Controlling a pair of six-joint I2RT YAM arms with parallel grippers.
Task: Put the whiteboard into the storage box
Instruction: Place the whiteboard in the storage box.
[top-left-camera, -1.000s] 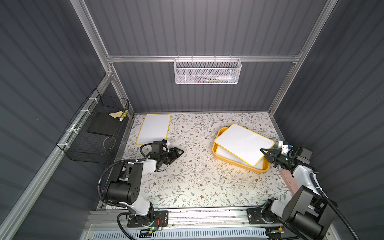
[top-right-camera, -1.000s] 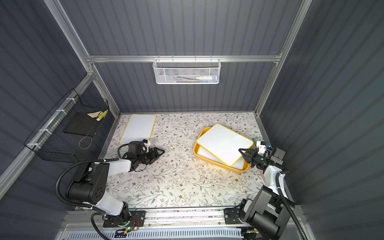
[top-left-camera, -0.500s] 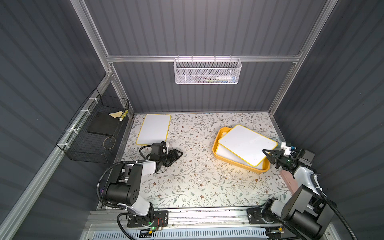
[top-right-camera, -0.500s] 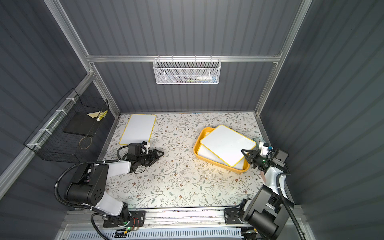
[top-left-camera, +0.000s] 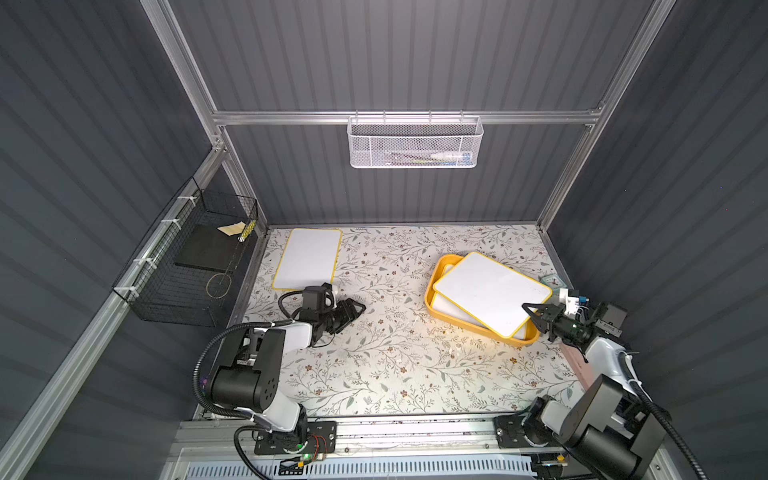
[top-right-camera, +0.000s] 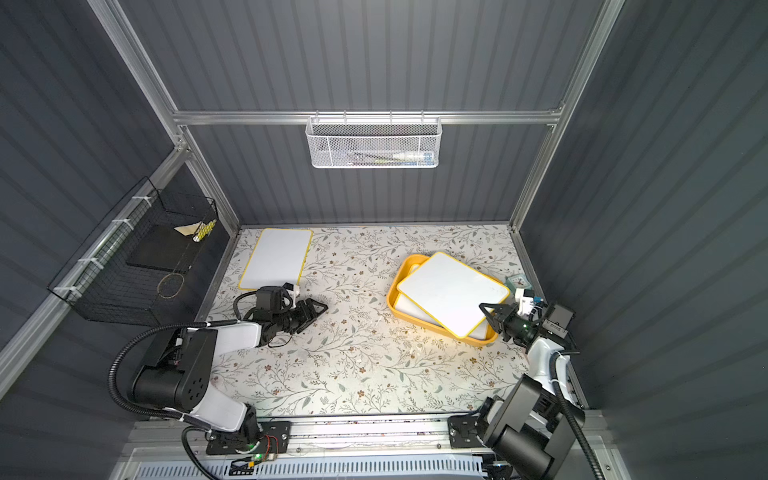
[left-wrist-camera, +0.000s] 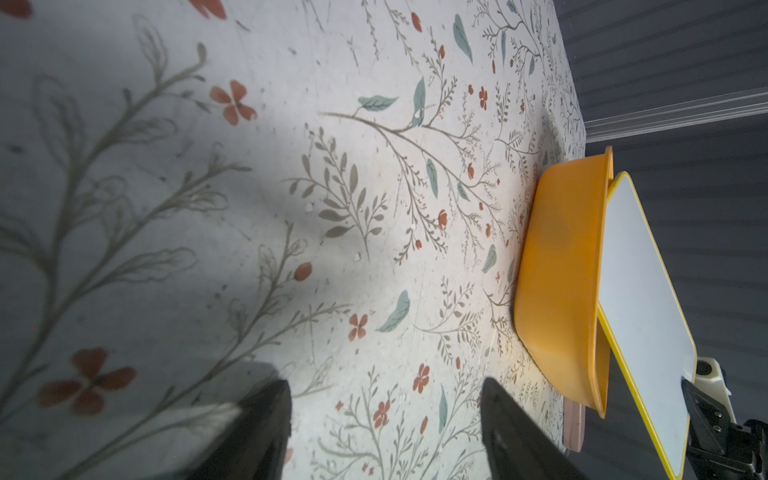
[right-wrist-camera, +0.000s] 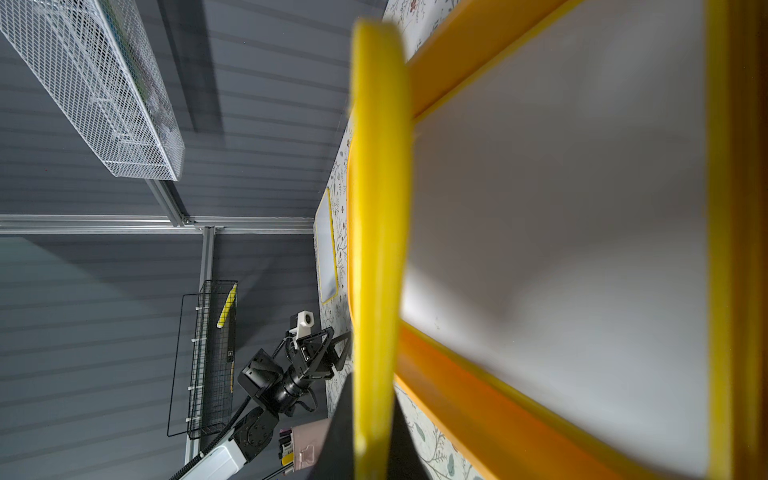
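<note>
The whiteboard (top-left-camera: 490, 293) has sunk lower over the last second. It now rides just above the storage box (top-left-camera: 442, 262) near the table's right edge, askew, with one corner past the rim and a second board (top-left-camera: 455, 312) already lying beneath. The right gripper (top-left-camera: 532, 316) stays clamped on its yellow frame, so release looks close. The left gripper (top-left-camera: 355, 309) — spread, empty — idles toward the left edge.

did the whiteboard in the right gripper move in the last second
Yes. The whiteboard held by the right gripper has shifted slightly toward the near rim of the storage box, uncovering more of its far corner.
</note>
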